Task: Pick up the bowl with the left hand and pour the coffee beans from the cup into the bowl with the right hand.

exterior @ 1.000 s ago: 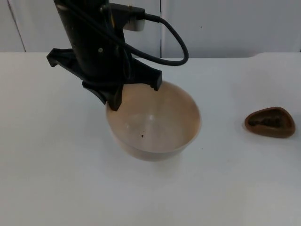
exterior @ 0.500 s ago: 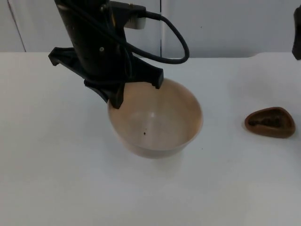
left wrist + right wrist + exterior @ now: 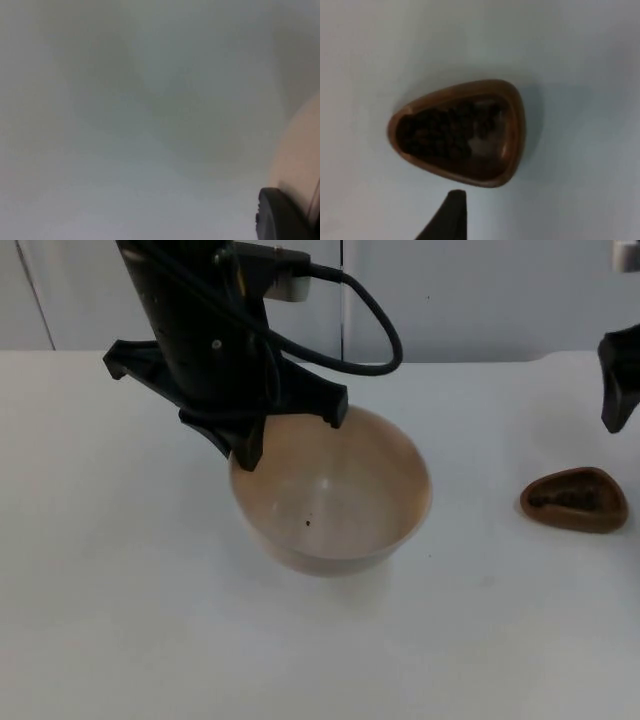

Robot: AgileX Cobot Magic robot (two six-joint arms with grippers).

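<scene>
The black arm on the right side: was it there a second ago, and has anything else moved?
No, the right gripper has come in from the upper right and now hangs above the brown cup of coffee beans. The left gripper stays at the bowl rim; bowl and cup barely moved.

A pale beige bowl was held tilted above the table's middle, a few dark specks inside; well apart lay a brown, rounded-triangular cup holding dark coffee beans.
</scene>
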